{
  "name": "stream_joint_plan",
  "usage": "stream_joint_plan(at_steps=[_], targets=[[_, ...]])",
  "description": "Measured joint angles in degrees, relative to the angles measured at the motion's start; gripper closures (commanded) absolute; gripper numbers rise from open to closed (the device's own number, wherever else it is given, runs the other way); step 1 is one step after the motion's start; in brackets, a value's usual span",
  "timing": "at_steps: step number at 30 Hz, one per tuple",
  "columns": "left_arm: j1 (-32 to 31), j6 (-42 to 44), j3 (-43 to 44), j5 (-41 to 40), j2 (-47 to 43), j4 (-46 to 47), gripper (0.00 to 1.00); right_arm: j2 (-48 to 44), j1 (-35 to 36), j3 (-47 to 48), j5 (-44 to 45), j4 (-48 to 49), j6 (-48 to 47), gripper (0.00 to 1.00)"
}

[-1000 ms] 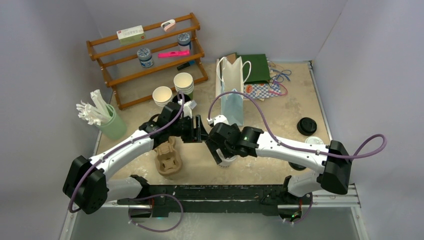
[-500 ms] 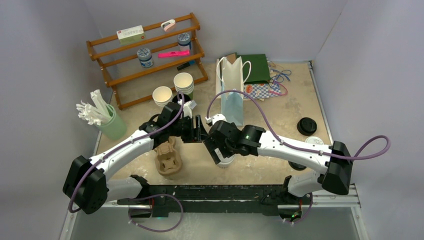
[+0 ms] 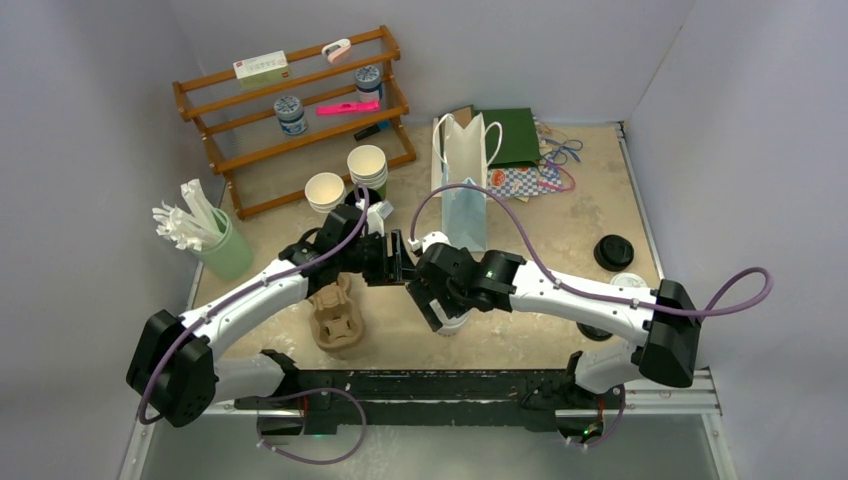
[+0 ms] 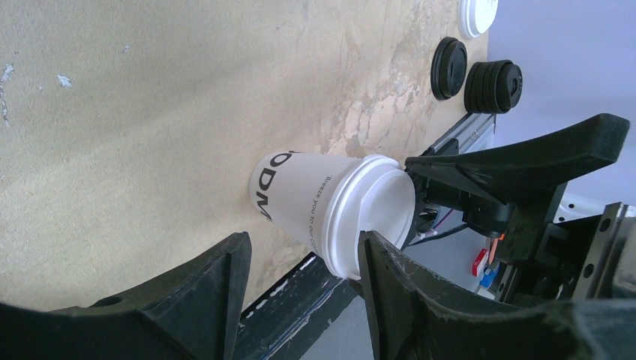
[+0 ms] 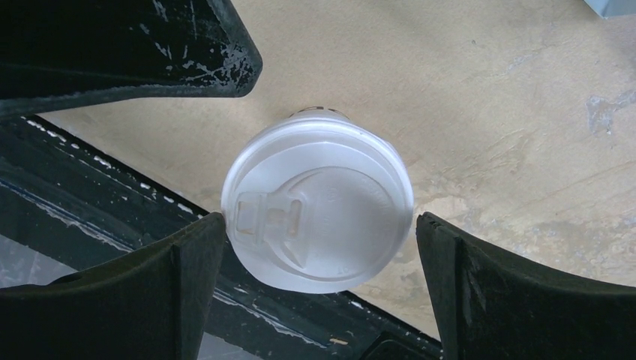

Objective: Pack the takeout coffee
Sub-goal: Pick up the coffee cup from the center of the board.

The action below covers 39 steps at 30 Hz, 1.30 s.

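Near the front edge of the scuffed beige table, boxed by pale grey walls: holding the right gripper wide open astride the upright white cup and its lid, not clamping; holding the left gripper open and empty near it. Showing bold black "ODM" on the cup's side, finer print unreadable.

On the bench, a wooden rack fills the far left corner and a paper bag stands toward the far edge. A pulp carrier and a white lidded cup sit by the near edge.
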Motion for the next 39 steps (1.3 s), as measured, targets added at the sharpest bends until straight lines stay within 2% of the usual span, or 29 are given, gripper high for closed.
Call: stream_joint_plan(at_steps=[11,29,35,39], targets=[[0.07,0.02,0.0,0.04,1.05,0.04,0.44,0.96,0.0,-0.46,-0.48,1.05,-0.83,0.13],[0.24,0.02,0.02,-0.2,1.16,-0.09,0.44,-0.66,0.0,-2.32,-0.22,2.99,-0.68,0.13],[0.26,0.11,2.84,-2.97,0.94,-2.14,0.41,-1.81,0.0,-0.98,0.85,1.6,-0.11,0.14],[0.31,0.35,5.57,-6.16,-0.72,-2.64,0.39,-6.34,0.0,-0.98,1.4,1.33,-0.02,0.14]])
